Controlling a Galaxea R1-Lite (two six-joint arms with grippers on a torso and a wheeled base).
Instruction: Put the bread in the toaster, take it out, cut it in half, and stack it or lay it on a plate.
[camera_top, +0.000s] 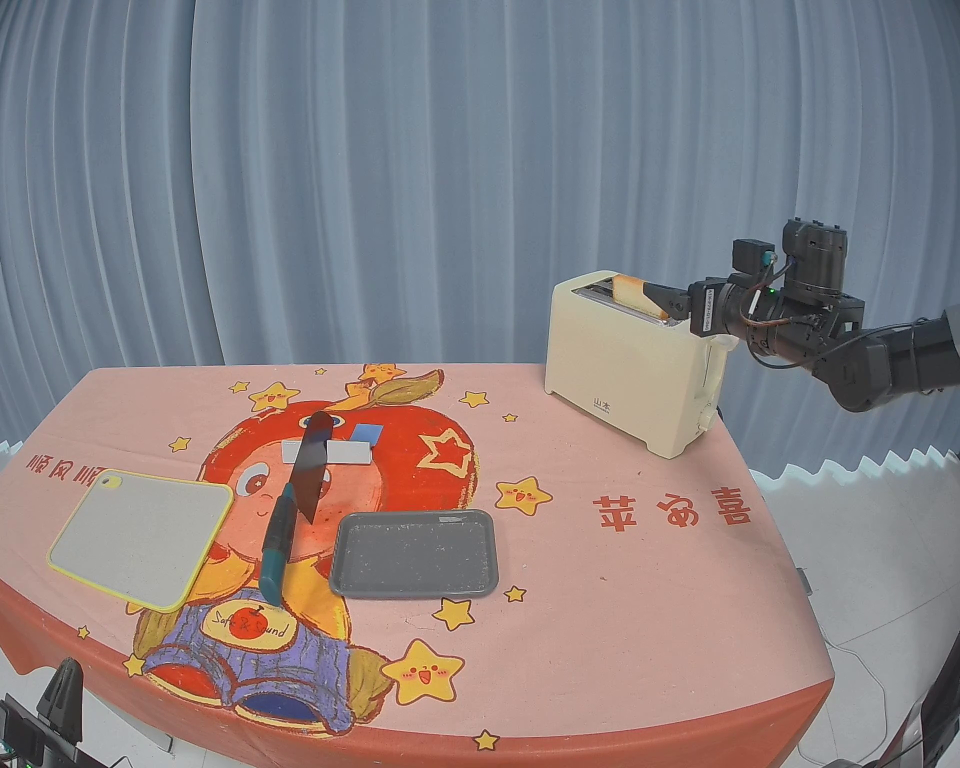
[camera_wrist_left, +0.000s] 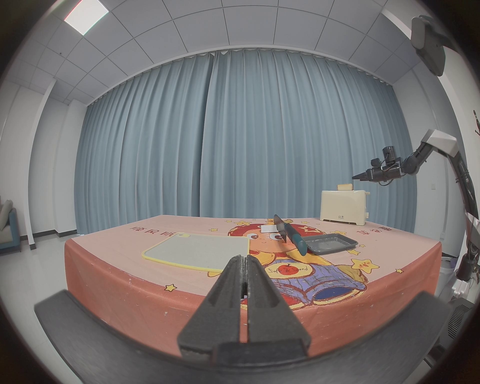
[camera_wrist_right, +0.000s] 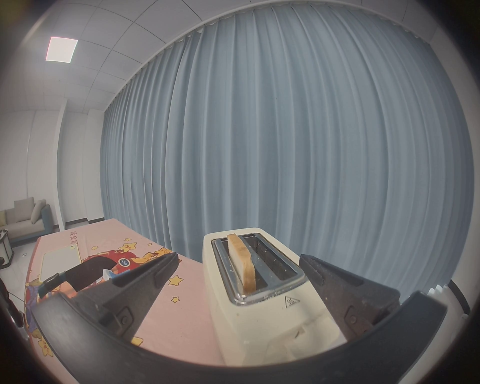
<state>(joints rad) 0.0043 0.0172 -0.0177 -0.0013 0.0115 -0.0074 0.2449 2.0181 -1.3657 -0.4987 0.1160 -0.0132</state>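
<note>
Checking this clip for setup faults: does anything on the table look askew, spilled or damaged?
Nothing spilled or damaged. Only the knife lies askew: its blade rests propped on a small white block, handle down on the cloth. The bread stands upright in the toaster.

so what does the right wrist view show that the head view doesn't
Right wrist view: the toaster from above, bread upright in one slot, the other slot empty, the right gripper open. Head view: the grey tray beside the knife. Both: toaster, bread, knife, cutting board.
</note>
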